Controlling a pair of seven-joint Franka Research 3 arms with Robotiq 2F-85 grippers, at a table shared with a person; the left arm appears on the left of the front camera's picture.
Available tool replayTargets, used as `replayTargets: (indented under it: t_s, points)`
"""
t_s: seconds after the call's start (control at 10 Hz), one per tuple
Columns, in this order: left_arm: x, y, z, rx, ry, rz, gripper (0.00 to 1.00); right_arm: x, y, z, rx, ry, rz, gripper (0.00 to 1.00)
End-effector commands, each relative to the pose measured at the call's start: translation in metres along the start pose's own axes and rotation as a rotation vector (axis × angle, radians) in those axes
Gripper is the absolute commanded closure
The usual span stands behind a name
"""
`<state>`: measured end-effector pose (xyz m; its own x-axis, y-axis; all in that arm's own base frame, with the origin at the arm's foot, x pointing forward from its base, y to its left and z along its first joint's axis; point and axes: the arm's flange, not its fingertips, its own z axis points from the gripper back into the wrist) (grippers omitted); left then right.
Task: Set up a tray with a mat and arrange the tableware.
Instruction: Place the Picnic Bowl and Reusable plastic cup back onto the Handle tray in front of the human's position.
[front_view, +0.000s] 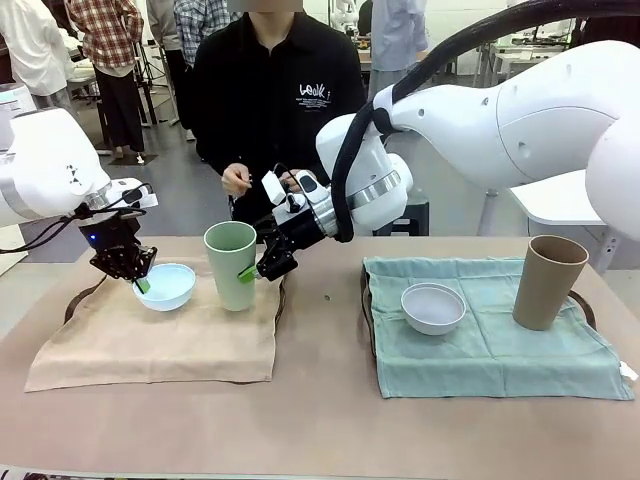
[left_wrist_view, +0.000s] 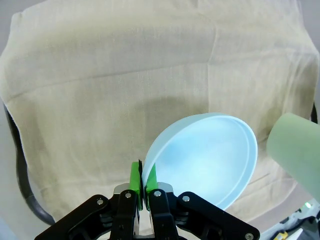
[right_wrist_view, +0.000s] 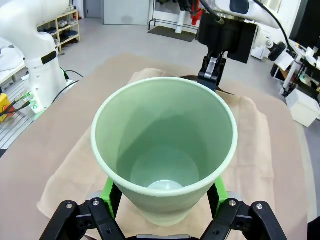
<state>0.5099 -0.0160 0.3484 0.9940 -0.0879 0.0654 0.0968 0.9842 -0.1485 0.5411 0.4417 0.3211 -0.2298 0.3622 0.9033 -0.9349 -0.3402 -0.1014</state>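
My left gripper (front_view: 141, 281) is shut on the near rim of the pale blue bowl (front_view: 166, 286), which rests on the beige mat (front_view: 150, 345). In the left wrist view the green pads (left_wrist_view: 135, 176) pinch that rim of the bowl (left_wrist_view: 205, 160). The pale green cup (front_view: 231, 265) stands upright on the same mat, right of the bowl. My right gripper (front_view: 256, 270) stands open around it; its green pads (right_wrist_view: 108, 192) flank the cup (right_wrist_view: 165, 145) at about mid-height on both sides. On the teal mat (front_view: 490, 340) sit a white-grey bowl (front_view: 433, 308) and a tan-brown cup (front_view: 547, 282).
Dark tray rims show under both mats (front_view: 74, 300) (front_view: 586, 306) (left_wrist_view: 20, 185). A person in black stands at the far edge, hands (front_view: 238, 180) held near the waist. The right arm reaches across the table's middle. Bare brown table lies along the front.
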Motion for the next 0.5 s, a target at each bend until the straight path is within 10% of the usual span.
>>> replayTargets:
  t_s: [0.0, 0.2, 0.4]
  points:
    - [0.002, 0.0004, -0.0045, -0.029, -0.011, -0.031, 0.55, -0.0026, 0.0013, 0.0041, -0.003, -0.03, -0.036, 0.02]
    - [0.0025, 0.0011, -0.0017, -0.035, -0.016, -0.036, 0.0, -0.0027, 0.0024, 0.0049, 0.002, -0.029, -0.058, 0.0]
    - [0.001, 0.0016, 0.0039, -0.041, -0.027, -0.034, 0.0, -0.0001, 0.0028, 0.0043, 0.002, 0.0, -0.076, 0.0]
